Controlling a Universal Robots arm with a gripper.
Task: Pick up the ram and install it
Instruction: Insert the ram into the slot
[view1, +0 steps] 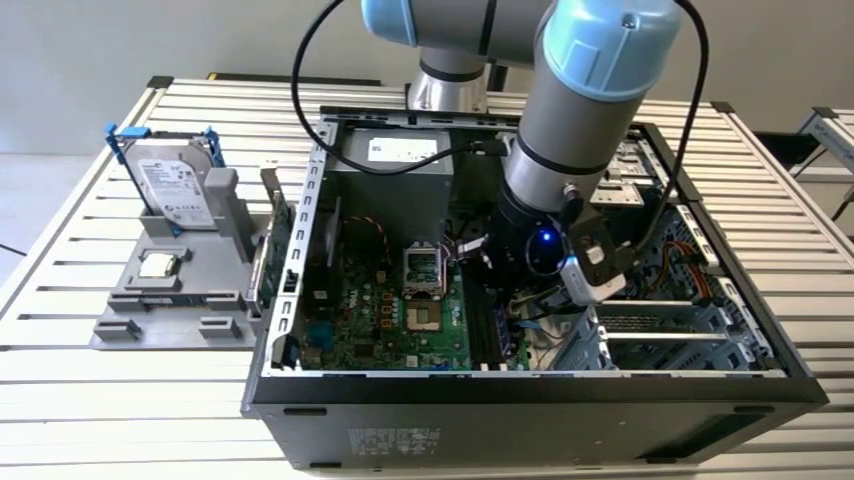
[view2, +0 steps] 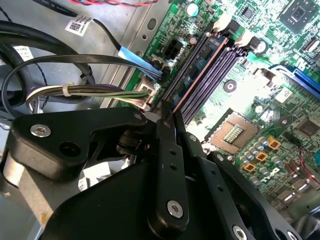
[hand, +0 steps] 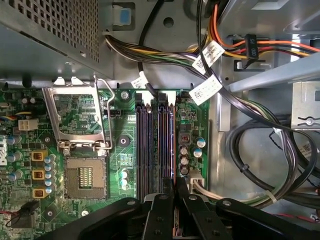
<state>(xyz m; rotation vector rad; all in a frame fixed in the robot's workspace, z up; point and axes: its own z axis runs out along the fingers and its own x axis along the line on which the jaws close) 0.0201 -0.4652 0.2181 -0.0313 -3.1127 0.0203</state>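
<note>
The ram (hand: 173, 145) is a thin stick seen edge-on, standing in the slot nearest the cables among the dark memory slots (hand: 150, 145) of the green motherboard (view1: 374, 310). In both wrist views its brownish top edge (view2: 197, 75) runs along that slot. My gripper (hand: 174, 187) is shut on the ram's near end, one black finger (hand: 162, 205) on each side. In the second wrist view the gripper (view2: 167, 112) comes down right at the slot's end. In the exterior view the arm's wrist (view1: 547, 250) reaches down into the open computer case (view1: 534, 400).
The open processor socket (hand: 85, 175) with its raised metal frame (hand: 77, 117) lies beside the slots. Cable bundles (hand: 250, 145) crowd the other side. On the exterior view's left, a grey holder (view1: 174, 320) carries a hard drive (view1: 174, 185) and a small silver chip (view1: 160, 265).
</note>
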